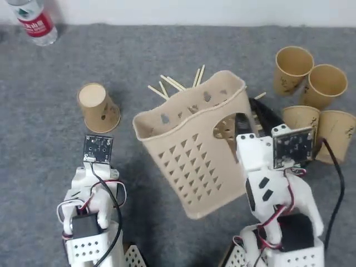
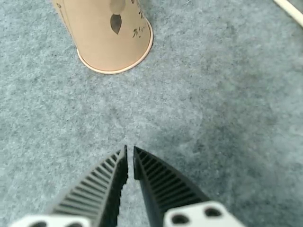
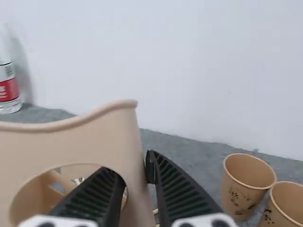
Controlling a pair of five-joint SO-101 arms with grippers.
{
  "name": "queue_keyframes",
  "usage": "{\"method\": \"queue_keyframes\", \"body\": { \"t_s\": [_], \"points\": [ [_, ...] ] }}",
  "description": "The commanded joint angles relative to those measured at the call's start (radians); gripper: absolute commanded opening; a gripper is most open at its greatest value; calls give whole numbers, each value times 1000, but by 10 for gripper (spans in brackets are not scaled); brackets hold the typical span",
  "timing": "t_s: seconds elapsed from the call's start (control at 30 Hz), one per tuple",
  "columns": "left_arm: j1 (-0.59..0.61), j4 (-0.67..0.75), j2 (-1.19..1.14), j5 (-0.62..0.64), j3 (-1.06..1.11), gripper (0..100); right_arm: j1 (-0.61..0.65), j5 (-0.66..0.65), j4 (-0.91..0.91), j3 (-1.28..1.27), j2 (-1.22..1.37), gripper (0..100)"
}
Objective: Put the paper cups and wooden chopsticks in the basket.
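High view: right fingers (image 1: 243, 125) pinch the tilted basket (image 1: 192, 161) by its wall. Four paper cups (image 1: 325, 83) lie beside them, chopsticks (image 1: 172, 83) beyond the basket. Bottle (image 1: 34, 21) label is red, print not read.

Left wrist view: left fingers (image 2: 109, 189) closed, empty. Inverted cup (image 2: 106, 33) ahead of the tips, apart. Recommend opening wide, then straddling its wall.

Right wrist view: fingers astride the basket wall, clamped. Cup marks illegible.

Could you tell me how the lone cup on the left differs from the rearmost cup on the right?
The lone cup stands mouth down, its closed base upward; the rearmost cup stands mouth up, its inside showing. The lone cup stands by itself, just ahead of the left pincer; the rearmost cup sits close beside another cup. Both are tan paper with dark print.
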State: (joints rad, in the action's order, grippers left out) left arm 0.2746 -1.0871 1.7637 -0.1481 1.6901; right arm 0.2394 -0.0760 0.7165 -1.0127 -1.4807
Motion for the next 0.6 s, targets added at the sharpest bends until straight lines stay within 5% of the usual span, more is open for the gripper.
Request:
{"method": "queue_keyframes", "body": {
  "t_s": [0.0, 0.57],
  "points": [
    [2, 23, 8, -11, -4, 21, -7, 12, -140, -112, -102, 6],
    [0, 26, 8, -11, -4, 21, 120, 285, -229, -288, -332, 6]
  ]
}}
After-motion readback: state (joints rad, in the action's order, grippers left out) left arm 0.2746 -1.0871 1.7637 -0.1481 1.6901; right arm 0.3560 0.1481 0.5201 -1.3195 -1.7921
